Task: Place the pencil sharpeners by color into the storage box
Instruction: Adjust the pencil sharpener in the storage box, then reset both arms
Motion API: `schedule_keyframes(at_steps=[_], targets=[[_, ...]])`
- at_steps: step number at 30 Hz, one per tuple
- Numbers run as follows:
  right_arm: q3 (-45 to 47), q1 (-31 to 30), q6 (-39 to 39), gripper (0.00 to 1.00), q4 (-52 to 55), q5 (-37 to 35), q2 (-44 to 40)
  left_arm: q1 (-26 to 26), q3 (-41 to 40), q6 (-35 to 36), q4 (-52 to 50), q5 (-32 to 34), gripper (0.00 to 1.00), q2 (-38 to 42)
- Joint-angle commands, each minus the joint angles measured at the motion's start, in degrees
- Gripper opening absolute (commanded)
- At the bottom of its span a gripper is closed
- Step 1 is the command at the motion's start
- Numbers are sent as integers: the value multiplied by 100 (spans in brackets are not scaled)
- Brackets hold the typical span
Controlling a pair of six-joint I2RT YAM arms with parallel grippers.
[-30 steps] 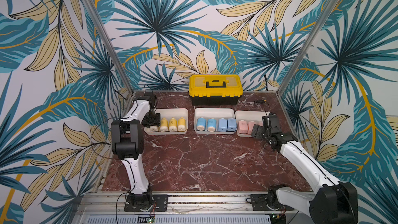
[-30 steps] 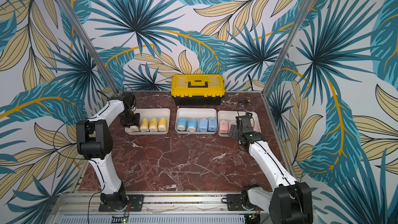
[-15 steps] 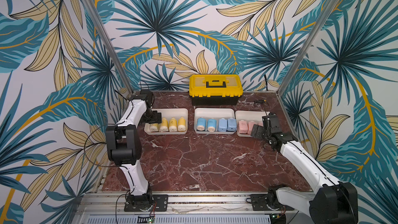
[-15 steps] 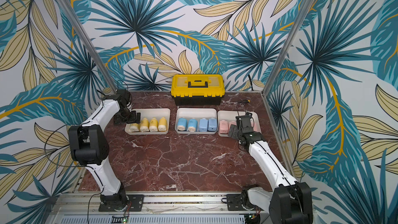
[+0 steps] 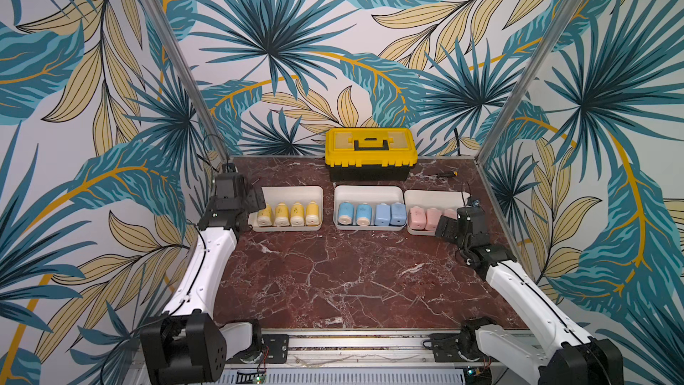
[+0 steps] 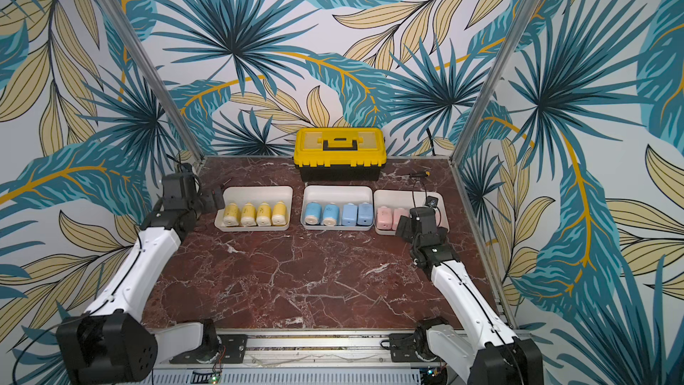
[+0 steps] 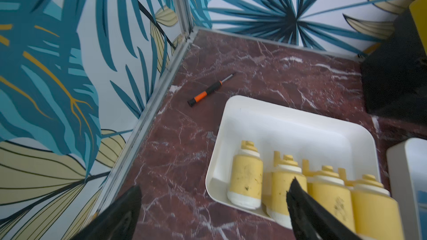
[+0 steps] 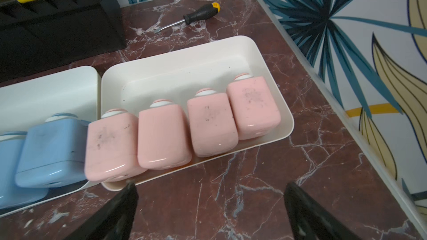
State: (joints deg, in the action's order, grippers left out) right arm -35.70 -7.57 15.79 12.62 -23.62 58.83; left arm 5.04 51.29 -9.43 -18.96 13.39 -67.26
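Observation:
Three white trays of the storage box stand in a row at the back of the table. The left tray (image 5: 292, 190) holds several yellow pencil sharpeners (image 5: 288, 214) lying side by side, also seen in the left wrist view (image 7: 247, 176). The middle tray (image 5: 368, 188) holds several blue ones (image 5: 370, 214). The right tray (image 5: 433, 194) holds several pink ones (image 8: 161, 135). My left gripper (image 5: 255, 200) hangs open and empty just left of the yellow tray (image 7: 216, 185). My right gripper (image 5: 446, 227) stands open and empty at the pink tray's front edge (image 8: 211, 184).
A yellow-and-black toolbox (image 5: 370, 153) sits against the back wall behind the trays. A black-handled screwdriver (image 8: 191, 17) lies behind the pink tray. A small orange-and-black screwdriver (image 7: 208, 91) lies near the back left corner. Patterned walls close in on both sides.
My left gripper opened and drew back to the left off the yellow tray, leaving a yellow sharpener at the tray's left end. The right arm has moved slightly.

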Motion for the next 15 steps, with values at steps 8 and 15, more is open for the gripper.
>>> schedule_keyframes(at_steps=[8,15], targets=[[1139,45,-784,99,-2598,-664,225,297,-2110,-424,3433,632,99,327],[1601,163,-1064,99,-3425,-393,295,299,-2742,-321,4328,402,99,265]])
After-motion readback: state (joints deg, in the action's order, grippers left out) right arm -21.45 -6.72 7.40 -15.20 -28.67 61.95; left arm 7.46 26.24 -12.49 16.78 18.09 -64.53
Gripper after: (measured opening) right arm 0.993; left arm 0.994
